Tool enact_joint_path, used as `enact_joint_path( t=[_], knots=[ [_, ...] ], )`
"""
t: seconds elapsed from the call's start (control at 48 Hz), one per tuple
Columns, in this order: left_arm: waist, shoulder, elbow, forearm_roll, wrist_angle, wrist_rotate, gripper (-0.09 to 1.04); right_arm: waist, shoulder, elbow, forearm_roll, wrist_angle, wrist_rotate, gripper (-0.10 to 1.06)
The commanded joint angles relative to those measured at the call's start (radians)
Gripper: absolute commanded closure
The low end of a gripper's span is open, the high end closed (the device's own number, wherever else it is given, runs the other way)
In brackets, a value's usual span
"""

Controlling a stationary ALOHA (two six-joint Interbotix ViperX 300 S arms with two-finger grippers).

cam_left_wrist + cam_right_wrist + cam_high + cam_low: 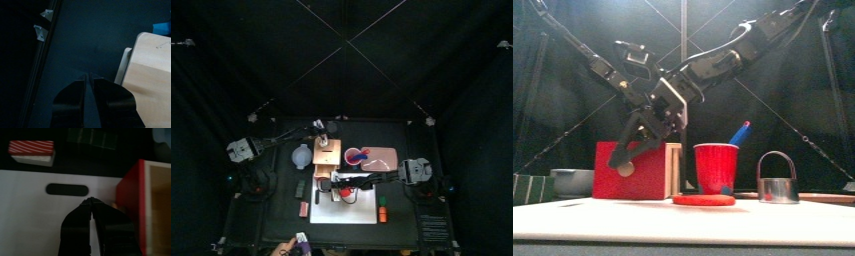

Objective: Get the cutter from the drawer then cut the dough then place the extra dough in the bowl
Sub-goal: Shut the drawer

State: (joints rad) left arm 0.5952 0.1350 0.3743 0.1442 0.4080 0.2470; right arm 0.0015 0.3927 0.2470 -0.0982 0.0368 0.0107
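Standing handle-up, the cutter (776,180) lies right of the right gripper (87,201) — probably its pick; it and the left gripper (88,76) are closed, empty.

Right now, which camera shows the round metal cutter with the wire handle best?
The front view: the round metal cutter stands whole and unblocked, handle up. In the top view it is too small to pick out, and both wrist views miss it.
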Motion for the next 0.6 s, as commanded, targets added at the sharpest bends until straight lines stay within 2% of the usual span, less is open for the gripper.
enact_joint_path(
  t=[0.021,0.292,0.604],
  knots=[
    [-0.002,-0.014,-0.015,-0.017,0.002,0.000,0.37,-0.034,-0.020,-0.023,-0.023,-0.002,-0.003,0.58],
    [-0.003,-0.017,-0.011,-0.032,0.005,0.000,0.37,-0.072,-0.040,-0.023,-0.067,0.023,-0.003,0.58],
    [-0.005,-0.026,0.008,-0.055,0.012,-0.008,0.37,-0.083,-0.080,-0.011,-0.124,0.084,-0.003,0.58]
  ],
)
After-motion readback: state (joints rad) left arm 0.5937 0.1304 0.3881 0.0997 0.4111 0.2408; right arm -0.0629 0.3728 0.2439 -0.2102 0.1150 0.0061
